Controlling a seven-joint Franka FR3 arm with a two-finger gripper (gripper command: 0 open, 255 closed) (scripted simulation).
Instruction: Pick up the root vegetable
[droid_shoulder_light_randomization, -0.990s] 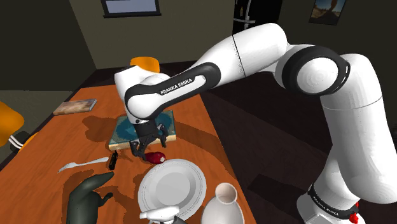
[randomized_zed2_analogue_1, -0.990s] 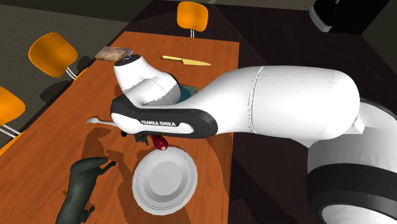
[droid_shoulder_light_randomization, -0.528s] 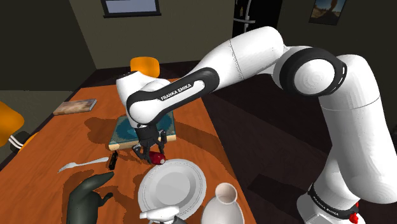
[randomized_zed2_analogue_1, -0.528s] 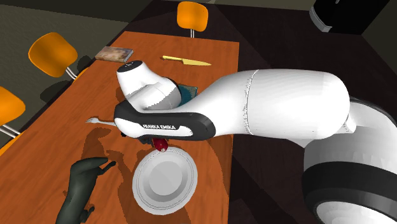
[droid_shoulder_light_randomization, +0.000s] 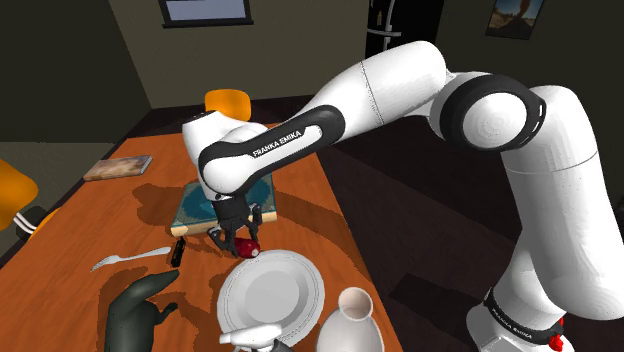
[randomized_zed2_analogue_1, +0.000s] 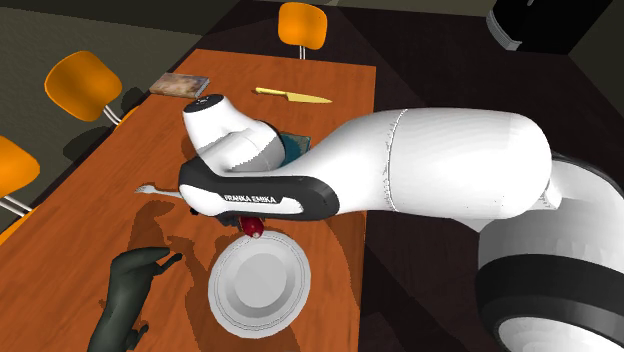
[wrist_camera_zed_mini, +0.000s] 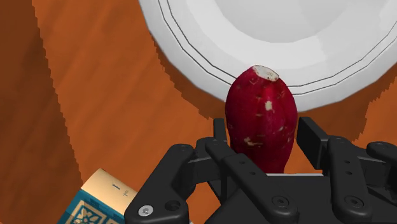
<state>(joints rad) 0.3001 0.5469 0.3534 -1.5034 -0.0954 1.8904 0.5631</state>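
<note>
The root vegetable is a dark red, speckled tuber with a pale cut tip. It lies on the brown table just off the rim of a white plate. My black gripper has come down over it and is shut on it, one finger against each side. In the shoulder view the gripper stands nearly upright on the vegetable. In the second exterior view the white forearm hides the fingers, and the red vegetable peeks out beneath it by the plate.
A blue-covered book lies just behind the gripper and a small dark bottle beside it. A fork, a black animal figure and a white vase are near. A yellow knife lies farther back.
A second ago the fingers stood open above the vegetable. The hand has dropped a little and shut on it. Nothing has moved over the last half second.
</note>
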